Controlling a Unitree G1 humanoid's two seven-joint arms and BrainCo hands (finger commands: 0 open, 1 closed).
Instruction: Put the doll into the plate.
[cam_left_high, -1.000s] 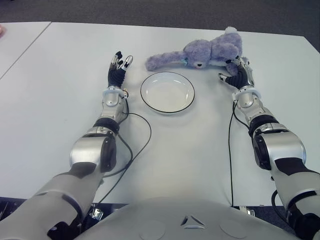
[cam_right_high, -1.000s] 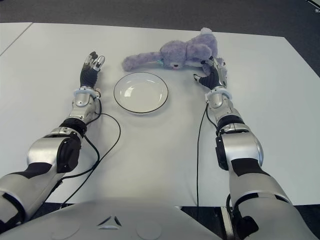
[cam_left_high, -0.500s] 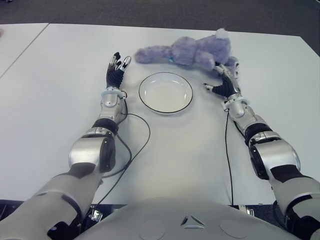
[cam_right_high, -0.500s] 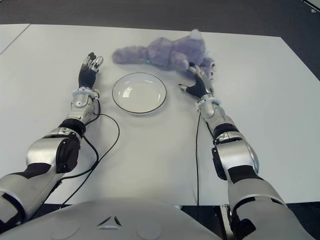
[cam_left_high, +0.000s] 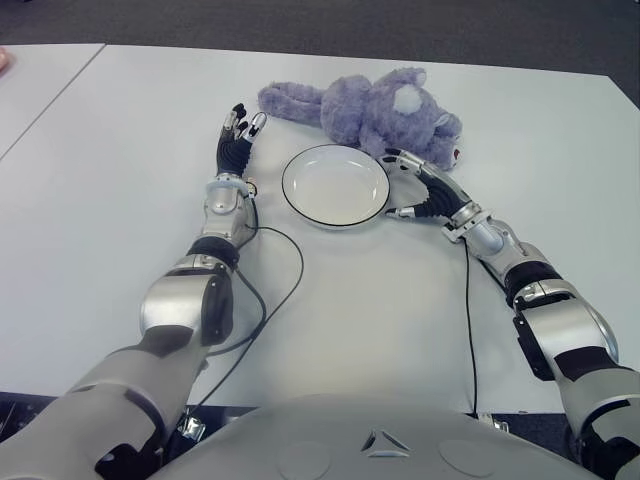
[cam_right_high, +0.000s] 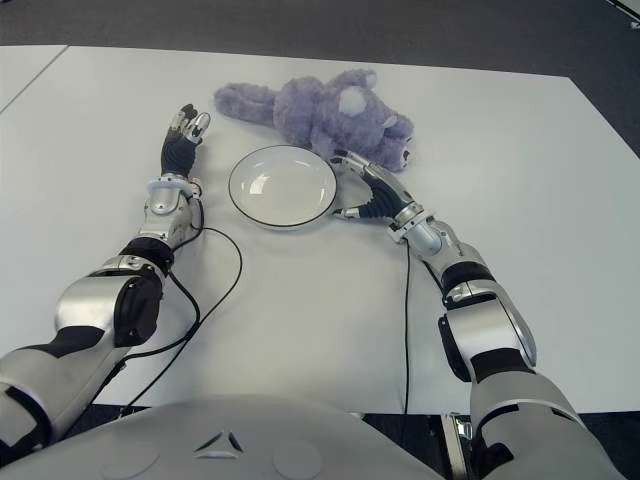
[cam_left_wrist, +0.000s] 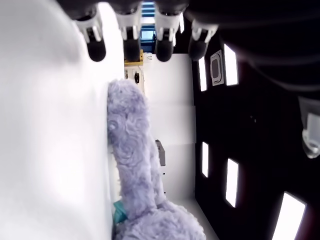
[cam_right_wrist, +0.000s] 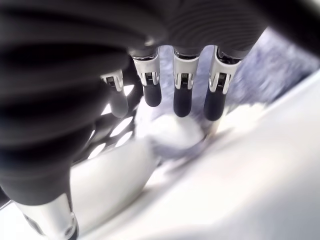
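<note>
Your left hand: left of plate, fingers extended, holding nothing | plate: empty, on table | doll: lying on table just behind plate | your right hand: at plate's right rim, fingers spread, grasping nothing

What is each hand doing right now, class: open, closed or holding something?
Left hand: open, holding nothing.
Right hand: open, holding nothing, between the fluffy purple plush doll and the white plate.
</note>
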